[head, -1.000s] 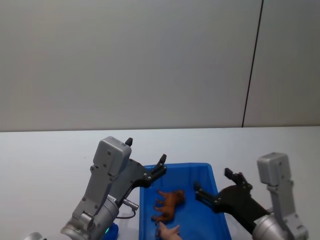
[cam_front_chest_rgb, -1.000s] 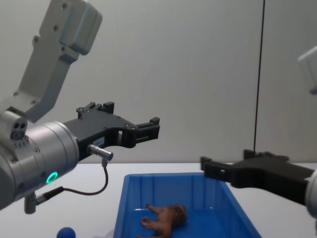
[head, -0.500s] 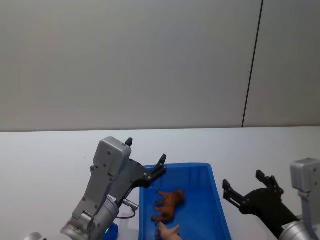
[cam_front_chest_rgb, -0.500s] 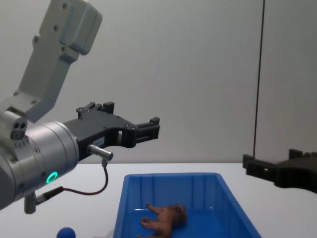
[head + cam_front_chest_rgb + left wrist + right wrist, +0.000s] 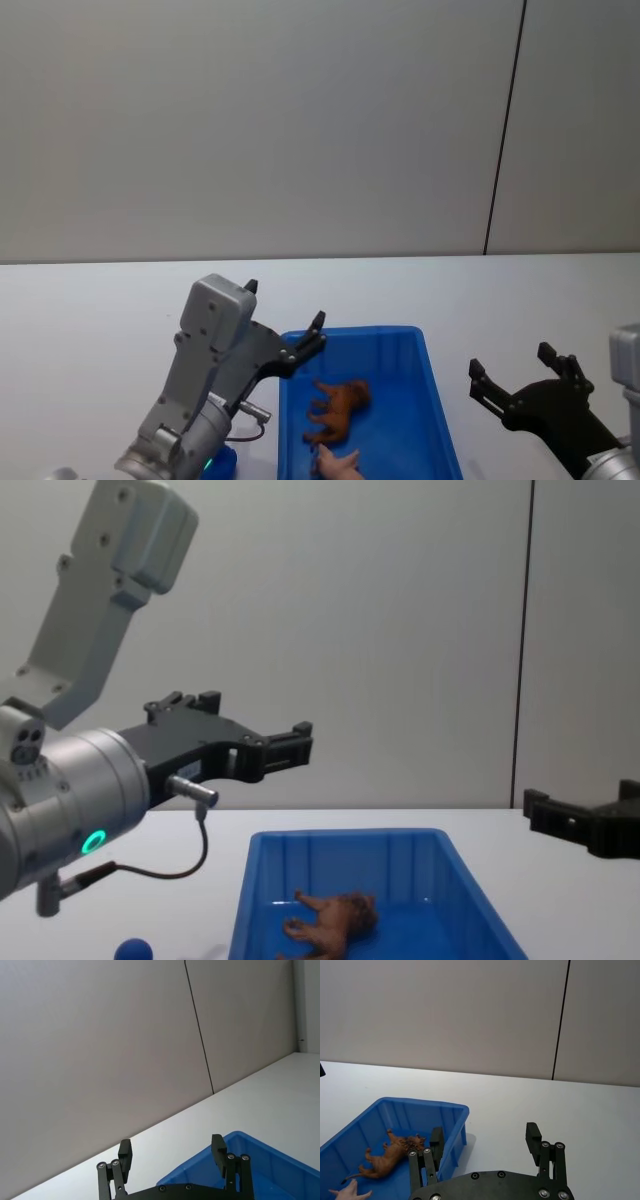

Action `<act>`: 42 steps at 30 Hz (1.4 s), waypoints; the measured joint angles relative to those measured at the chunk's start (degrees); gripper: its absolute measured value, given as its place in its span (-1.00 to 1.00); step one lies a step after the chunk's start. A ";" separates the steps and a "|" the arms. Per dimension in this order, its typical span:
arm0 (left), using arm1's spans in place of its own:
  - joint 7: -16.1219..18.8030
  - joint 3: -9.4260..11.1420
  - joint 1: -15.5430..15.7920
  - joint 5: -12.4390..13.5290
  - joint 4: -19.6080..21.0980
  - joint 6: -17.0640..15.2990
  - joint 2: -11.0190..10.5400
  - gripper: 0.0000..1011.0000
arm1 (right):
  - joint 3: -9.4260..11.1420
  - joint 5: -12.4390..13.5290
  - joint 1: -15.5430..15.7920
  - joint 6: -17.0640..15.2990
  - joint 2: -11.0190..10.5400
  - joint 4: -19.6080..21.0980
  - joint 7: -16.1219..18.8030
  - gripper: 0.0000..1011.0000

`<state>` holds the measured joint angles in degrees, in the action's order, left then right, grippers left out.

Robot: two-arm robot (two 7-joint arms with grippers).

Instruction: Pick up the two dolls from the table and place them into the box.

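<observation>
Step in hand: both dolls are in. My reading is that nothing is now left to be fetched.
Brown doll [image 5: 338,408]: lies on its side on the floor of the box [image 5: 350,332], about mid-length.
Blue ball [image 5: 133,948]: on the counter [image 5: 100,300], just left of the box's near-left corner and under the left arm, which partly hides it in the head view.
Left end effector [image 5: 305,340]: released and empty. It hangs high over the box's far-left corner and points right and away.
Right end effector [image 5: 510,362]: released and empty. It is held right of the box, apart from its wall and above the counter.
Pale pig doll [image 5: 335,462]: at the near end of the box.
Next move: probably for the left arm. It would pull back toward the near left, open and empty.
</observation>
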<state>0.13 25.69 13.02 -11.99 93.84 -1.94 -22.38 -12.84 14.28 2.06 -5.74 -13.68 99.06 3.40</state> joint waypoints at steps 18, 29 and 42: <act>4.30 -2.32 -3.52 -5.68 3.39 -7.47 -3.27 0.98 | 0.36 0.40 0.71 0.21 -0.51 0.67 -0.83 0.98; 5.23 -3.48 -5.14 -9.17 3.91 -12.19 -4.69 0.98 | 0.43 0.48 0.82 0.28 -0.58 0.75 -0.96 0.98; 4.74 -4.08 -6.18 -11.31 2.27 -15.97 -5.26 0.98 | 0.45 0.49 0.88 0.28 -0.63 0.83 -1.05 0.98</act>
<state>4.88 21.61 6.84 -23.30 96.11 -17.91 -27.64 -12.39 14.78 2.94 -5.46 -14.32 99.89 2.36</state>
